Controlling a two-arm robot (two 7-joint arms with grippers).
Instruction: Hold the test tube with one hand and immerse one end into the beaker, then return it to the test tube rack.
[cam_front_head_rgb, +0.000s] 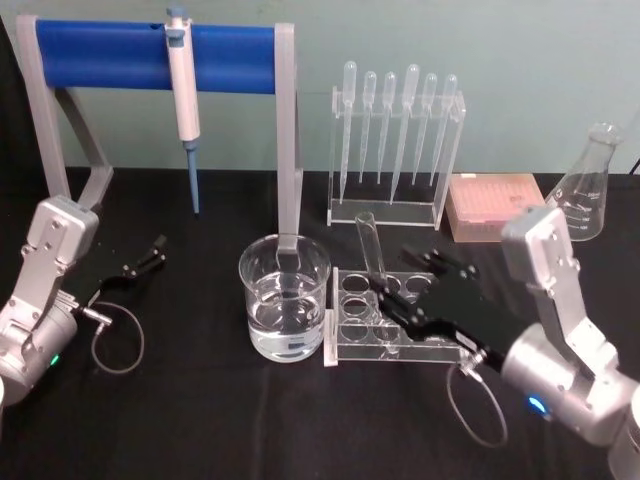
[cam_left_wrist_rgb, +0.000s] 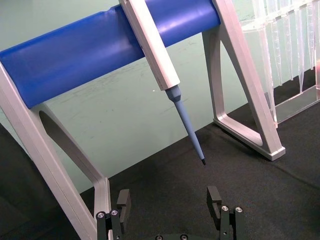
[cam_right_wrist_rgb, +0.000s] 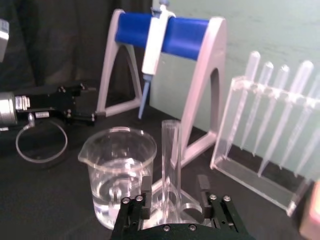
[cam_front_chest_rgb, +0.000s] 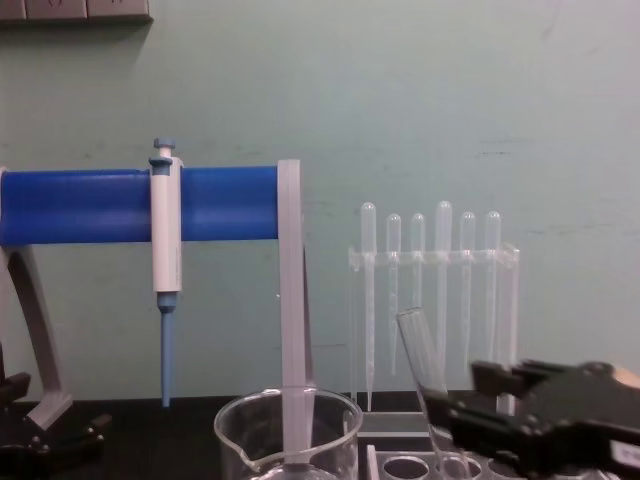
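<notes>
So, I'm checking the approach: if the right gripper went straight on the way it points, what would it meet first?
The test tube, most likely. The right gripper has its jaws open on either side of the tube, which stands in the clear rack. The beaker sits just beside that line.

Test tube (cam_right_wrist_rgb: 170, 165) upright between open right gripper (cam_right_wrist_rgb: 175, 192) fingers

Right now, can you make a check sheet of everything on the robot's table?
Surface: black table.
Job's things: test tube leaning in clear rack; beaker part full of clear liquid, left of the rack.
Clutter: pipettor on blue stand, pipettes, pink box, flask.
Grippers: right hand open around the tube's base; left hand open, off to the left.
Cables: loops by each wrist.
Surroundings: green wall.
</notes>
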